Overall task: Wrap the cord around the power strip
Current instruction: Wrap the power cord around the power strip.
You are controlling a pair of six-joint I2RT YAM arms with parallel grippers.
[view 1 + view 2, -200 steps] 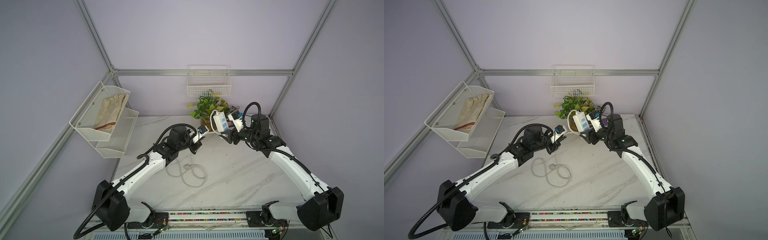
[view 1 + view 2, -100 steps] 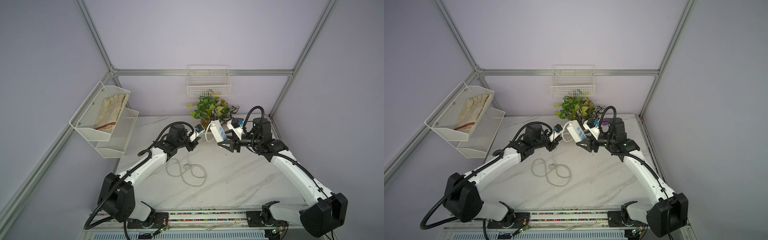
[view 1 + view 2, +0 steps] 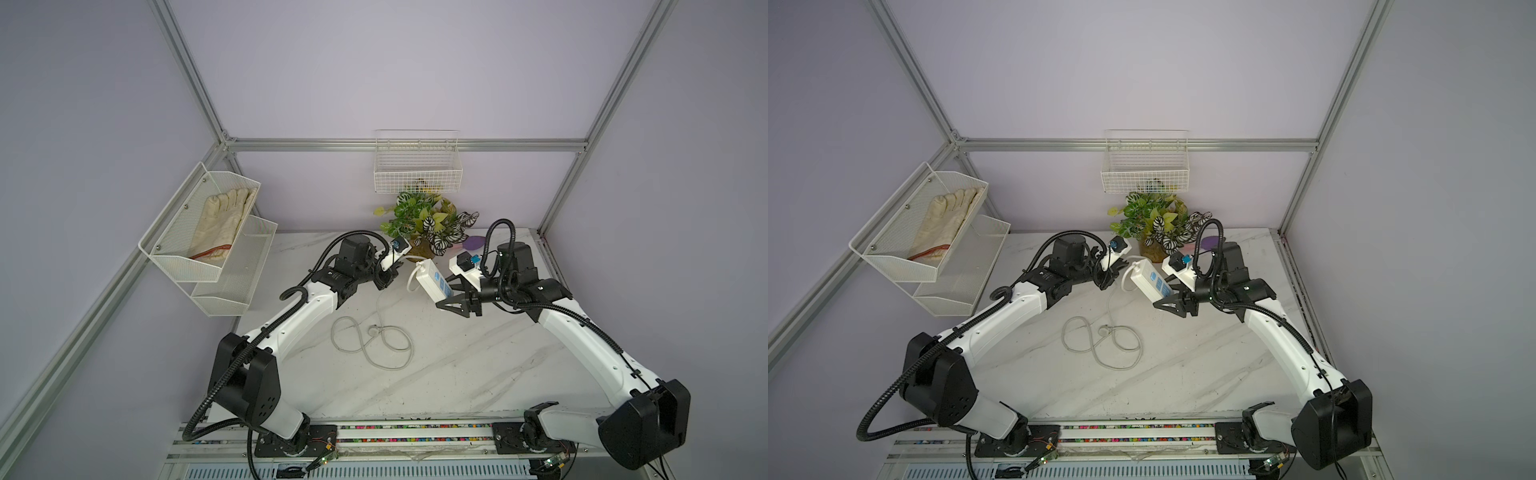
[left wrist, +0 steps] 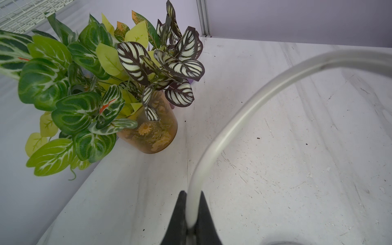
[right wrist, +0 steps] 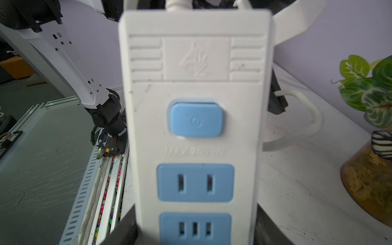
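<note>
The white power strip (image 3: 432,282) (image 3: 1151,283) hangs tilted above the back of the table, blue sockets facing up. My right gripper (image 3: 452,296) (image 5: 195,214) is shut on its socket end; the strip fills the right wrist view. The pale cord (image 3: 374,340) (image 3: 1100,343) leaves the strip's far end in a short loop and passes through my left gripper (image 3: 388,276) (image 4: 192,193), which is shut on it. From there the cord drops to the table, where it lies in loose loops. In the left wrist view the cord (image 4: 222,131) arcs up from between the fingers.
A potted plant (image 3: 428,224) (image 4: 148,131) stands close behind both grippers at the back edge. A wire basket (image 3: 417,174) hangs on the back wall. A mesh rack (image 3: 199,266) holding a glove (image 3: 220,220) sits on the left wall.
My right gripper has brought the power strip toward the front of the table, tilting it toward the left gripper. The left arm has stretched further back, still holding the cord.
</note>
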